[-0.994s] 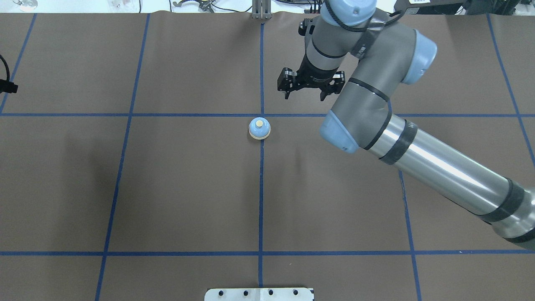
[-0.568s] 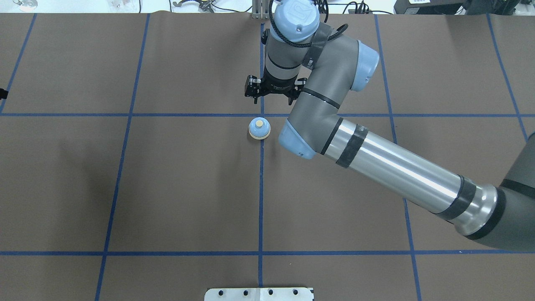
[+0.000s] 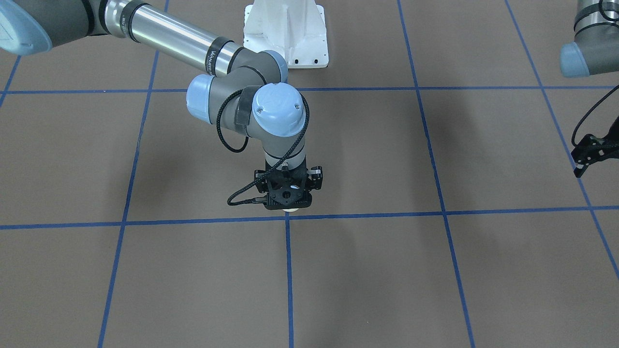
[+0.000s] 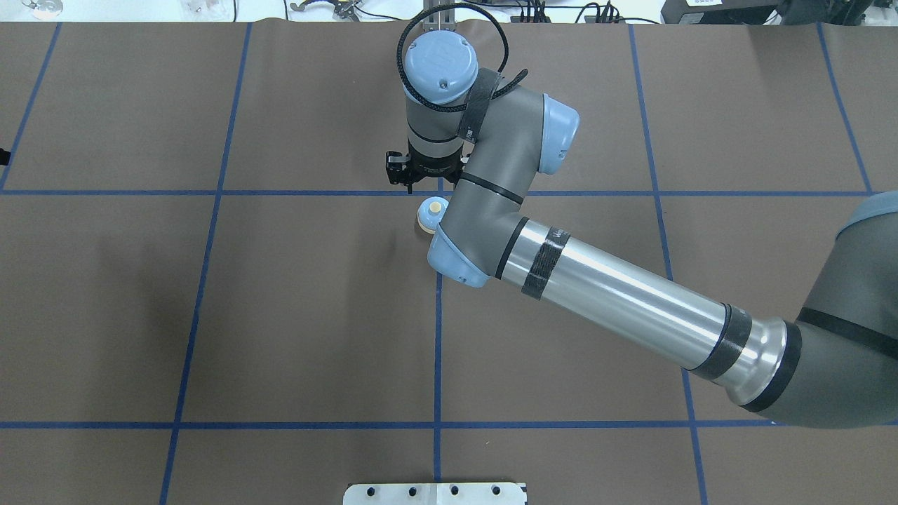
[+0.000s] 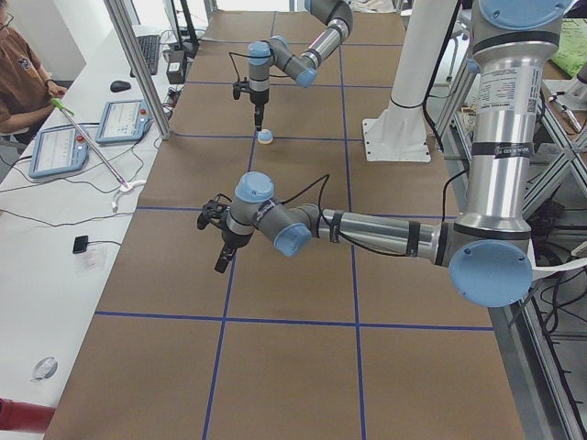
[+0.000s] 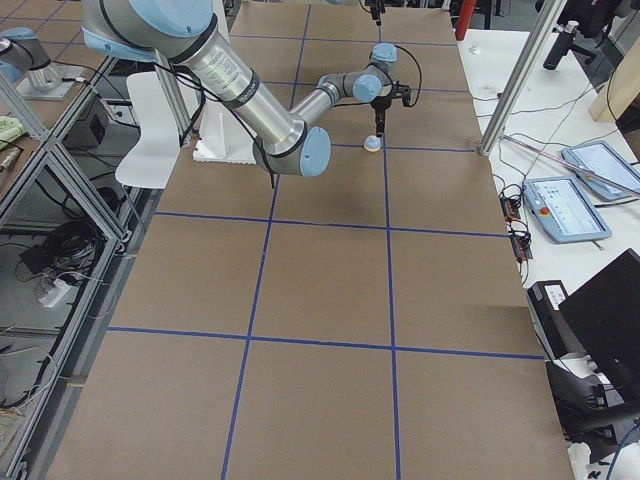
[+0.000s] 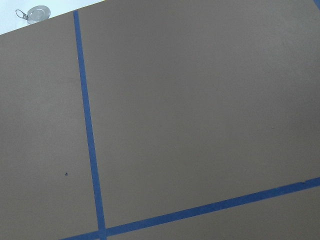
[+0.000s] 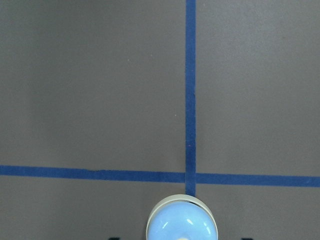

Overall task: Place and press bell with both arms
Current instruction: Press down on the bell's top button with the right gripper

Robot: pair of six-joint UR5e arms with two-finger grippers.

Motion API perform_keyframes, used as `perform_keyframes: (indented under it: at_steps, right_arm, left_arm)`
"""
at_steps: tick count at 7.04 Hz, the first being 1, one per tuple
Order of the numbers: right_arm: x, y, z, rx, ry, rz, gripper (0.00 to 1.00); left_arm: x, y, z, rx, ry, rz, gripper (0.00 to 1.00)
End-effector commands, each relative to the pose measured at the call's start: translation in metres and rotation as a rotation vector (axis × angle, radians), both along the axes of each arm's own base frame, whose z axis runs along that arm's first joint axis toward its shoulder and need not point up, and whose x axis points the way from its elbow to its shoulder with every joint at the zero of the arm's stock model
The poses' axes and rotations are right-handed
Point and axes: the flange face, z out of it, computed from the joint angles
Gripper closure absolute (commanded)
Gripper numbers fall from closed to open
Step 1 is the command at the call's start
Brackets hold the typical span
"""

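Centre frame, your right hand (image 3: 288, 199) hung spread open over the bell (image 4: 426, 214), which looked light, rigid and slick; grip low, at its base rim.

A brown tabletop (image 4: 316, 315) fills most views, divided into large squares by blue tape lines (image 4: 438, 351). Along its far edge runs a white bench (image 5: 55, 211) carrying teach pendants (image 5: 119, 121), cables and a laptop (image 6: 610, 320). Aluminium posts (image 5: 138, 64) rise beside it. A seated person (image 5: 23, 78) works there under even light.
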Motion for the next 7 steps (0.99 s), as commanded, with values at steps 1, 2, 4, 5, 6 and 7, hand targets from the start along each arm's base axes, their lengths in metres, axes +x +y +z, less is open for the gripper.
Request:
perform_keyframes:
  at_steps: [1,2,4,5,6,7]
  right_arm:
    - [-0.0076,0.0039,0.0057,-0.012,0.011,-0.005,1.00]
    - [-0.0121,0.0084,0.0065,-0.012,0.013,-0.014,1.00]
    - [-0.0130,0.0094,0.0067,-0.012,0.014,-0.016,1.00]
    - [-0.0130,0.0094,0.0067,-0.009,0.014,-0.018,1.00]
    - [-0.0130,0.0094,0.0067,-0.009,0.014,-0.018,1.00]
    - [-0.0129,0.0093,0.0105,-0.011,0.019,-0.017,1.00]
  left_arm:
    - [0.0000,0.0005,0.0006,-0.001,0.000,0.000,0.00]
    - [0.0001,0.0004,0.0014,-0.002,-0.001,0.000,0.00]
    - [0.0001,0.0004,0.0014,-0.002,-0.001,0.000,0.00]
    - [-0.0007,0.0003,0.0014,-0.002,-0.001,-0.001,0.00]
    - [0.0001,0.0004,0.0014,-0.002,-0.001,0.000,0.00]
    - [-0.0007,0.0003,0.0014,-0.002,-0.001,-0.001,0.00]
